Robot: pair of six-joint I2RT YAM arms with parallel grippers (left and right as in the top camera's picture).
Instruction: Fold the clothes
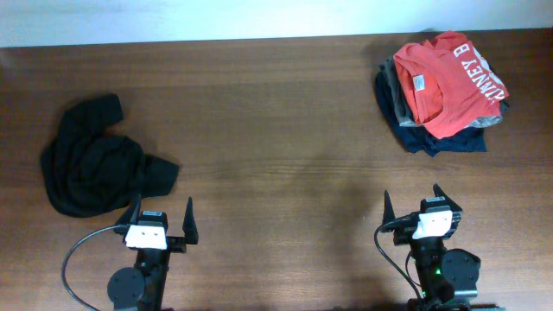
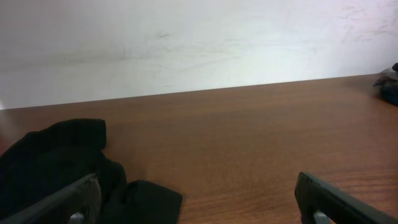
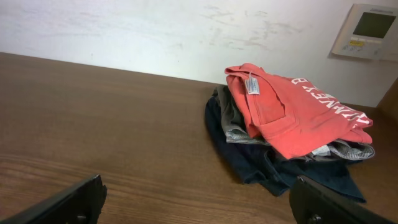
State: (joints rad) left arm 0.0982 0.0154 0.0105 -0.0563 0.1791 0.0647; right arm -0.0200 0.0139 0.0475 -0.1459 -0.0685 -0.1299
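Observation:
The black T-shirt (image 1: 97, 161) lies crumpled in a heap at the left of the wooden table, with one sleeve reaching toward the front. It also shows at the lower left of the left wrist view (image 2: 68, 168). My left gripper (image 1: 162, 216) is open and empty, near the table's front edge just in front of the shirt's sleeve. In its own view (image 2: 198, 198) the left finger overlaps the cloth. My right gripper (image 1: 413, 200) is open and empty at the front right, seen also in the right wrist view (image 3: 198, 200). The shirt's logo is hidden.
A stack of garments stands at the back right: a red-orange shirt with white lettering (image 1: 448, 73) on grey and navy garments (image 1: 436, 138); the stack shows in the right wrist view (image 3: 292, 118). A white wall runs behind the table, with a wall panel (image 3: 370, 30).

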